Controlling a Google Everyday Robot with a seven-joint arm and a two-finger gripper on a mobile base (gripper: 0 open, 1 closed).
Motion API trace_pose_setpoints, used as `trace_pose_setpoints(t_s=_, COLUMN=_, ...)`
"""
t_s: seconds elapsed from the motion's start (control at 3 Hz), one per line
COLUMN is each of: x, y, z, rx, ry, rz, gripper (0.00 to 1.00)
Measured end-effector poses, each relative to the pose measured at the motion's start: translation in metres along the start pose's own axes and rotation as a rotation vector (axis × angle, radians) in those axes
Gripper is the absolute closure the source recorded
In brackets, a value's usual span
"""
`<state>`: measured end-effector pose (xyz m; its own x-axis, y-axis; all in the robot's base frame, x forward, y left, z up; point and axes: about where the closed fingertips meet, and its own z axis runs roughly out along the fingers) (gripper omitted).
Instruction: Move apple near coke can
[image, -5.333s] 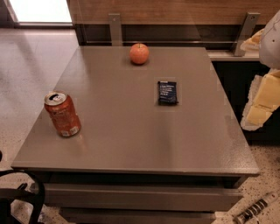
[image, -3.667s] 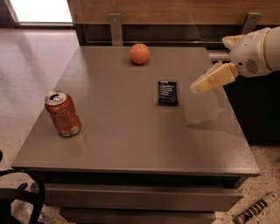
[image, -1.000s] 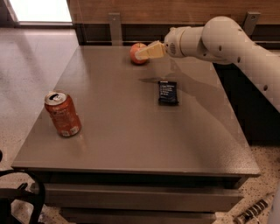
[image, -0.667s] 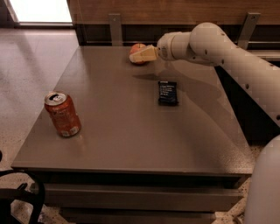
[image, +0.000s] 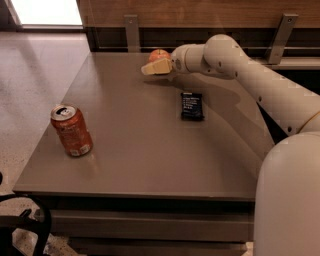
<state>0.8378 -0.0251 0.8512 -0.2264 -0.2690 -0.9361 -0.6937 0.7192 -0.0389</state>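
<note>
Vs 0.7 s ago: gripper (image: 153, 67) has crept a bit further toward the table's left edge and sits lower, right in front of the apple (image: 159, 52). More of the arm (image: 260, 85) stretches over the far right part of the tabletop (image: 150, 160), and the robot's cream body (image: 292, 200) fills more of the lower right corner of the view. Apple hasn't shifted: it's at the far edge, approx mid-width, same spot as 5.3 s ago. Coke can (image: 71, 130) is unmoved too, upright near the left edge toward the near-left corner, well apart from the apple. Dark snack packet (image: 192, 105) is also unchanged, lying flat right of centre, between the far edge and the middle, w/ the arm passing beyond it.

Hard to see: only the apple's top shows, since the gripper covers its lower half. The gripper is open, not yet grasping the apple, but can't tell whether it actually touches the fruit or just hangs in front of it. The can's print is unreadable; its silver top w/ tab shows. The table's near-right corner is hidden behind the robot body. A black curved object (image: 25, 225) at the lower left is cut off by the frame edge, identity unclear. The wood back wall (image: 200, 12) is cropped at the top.
</note>
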Motion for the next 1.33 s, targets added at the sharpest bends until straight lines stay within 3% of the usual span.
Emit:
trace_pose_setpoints(t_s=0.67, x=0.0009, y=0.0048, z=0.0039, rx=-0.008, ry=0.003, rz=0.000, gripper=0.57)
trace_pose_setpoints(t_s=1.33, x=0.0021, y=0.0089, z=0.0084, rx=-0.016, ry=0.005, rz=0.000, gripper=1.00)
